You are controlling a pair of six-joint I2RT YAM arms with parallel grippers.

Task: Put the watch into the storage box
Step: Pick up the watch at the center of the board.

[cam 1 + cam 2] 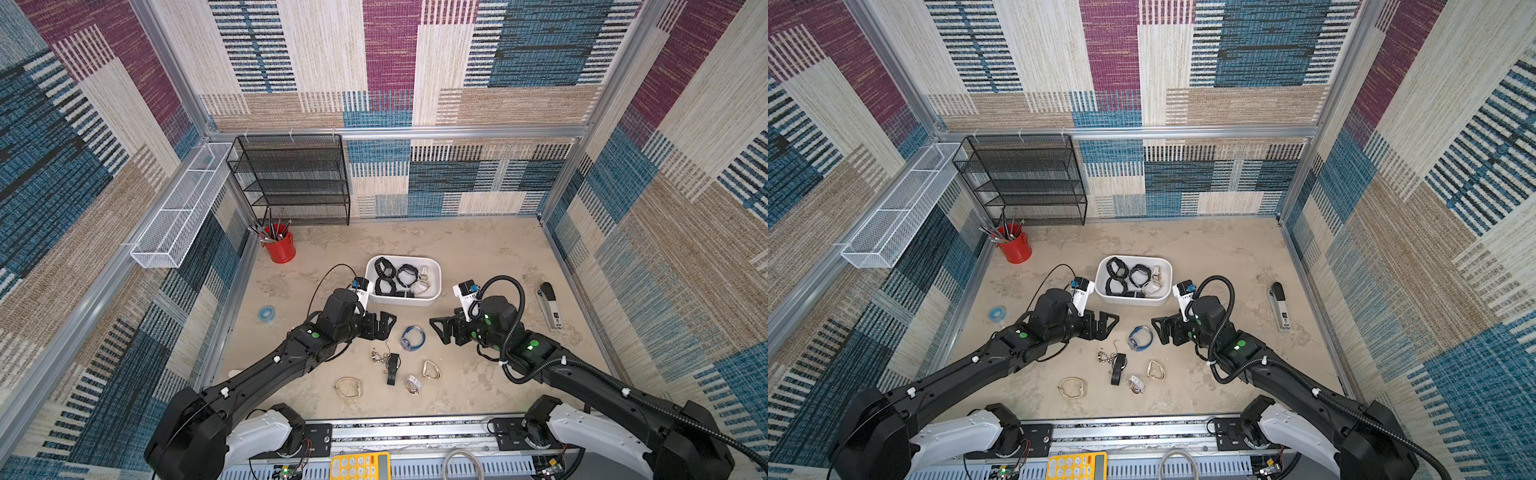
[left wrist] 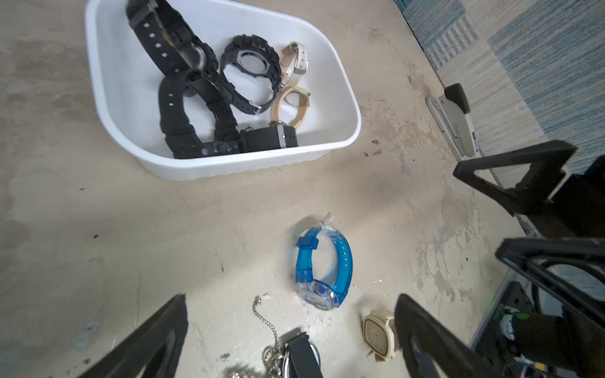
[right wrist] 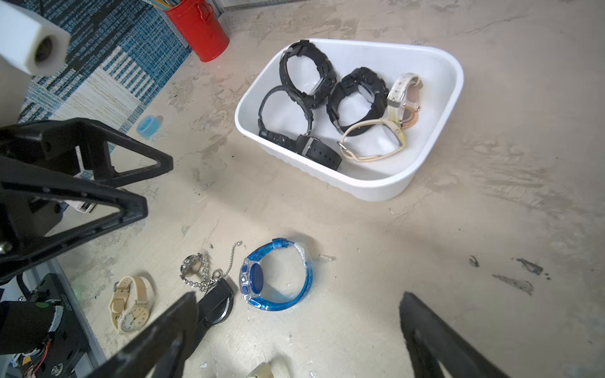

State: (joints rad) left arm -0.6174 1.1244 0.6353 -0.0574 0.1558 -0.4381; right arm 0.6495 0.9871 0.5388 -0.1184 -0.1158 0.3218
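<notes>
Two grippers, one box and one watch in question. The left gripper (image 1: 388,326) has its jaws spread wide with nothing between them, and hangs low over the middle of the table (image 1: 478,249), just beside the blue watch (image 1: 412,337). The right gripper (image 1: 437,330) is likewise spread and empty, and faces the left one across that watch. The watch lies between the two and neither touches it, probably so that either arm can reach it. The blue watch has a clear blue strap closed into a loop and lies on its side with the loop opening upward, which leaves the band's wall free for a pinch. It sits on the bare table near the storage box (image 1: 401,301), outside it and apart from it, on the side toward the front edge. The storage box is a white tub at mid-table that already holds several black watches (image 3: 307,78) and two pale ones (image 3: 373,140), with room left along its right wall. Toward the front edge lie a black watch (image 1: 392,365), a chain piece (image 1: 379,356) and two cream watches (image 1: 432,370), loose and unsorted. In my judgement the step in hand is the approach to the blue watch, with the lift and drop not yet begun.
</notes>
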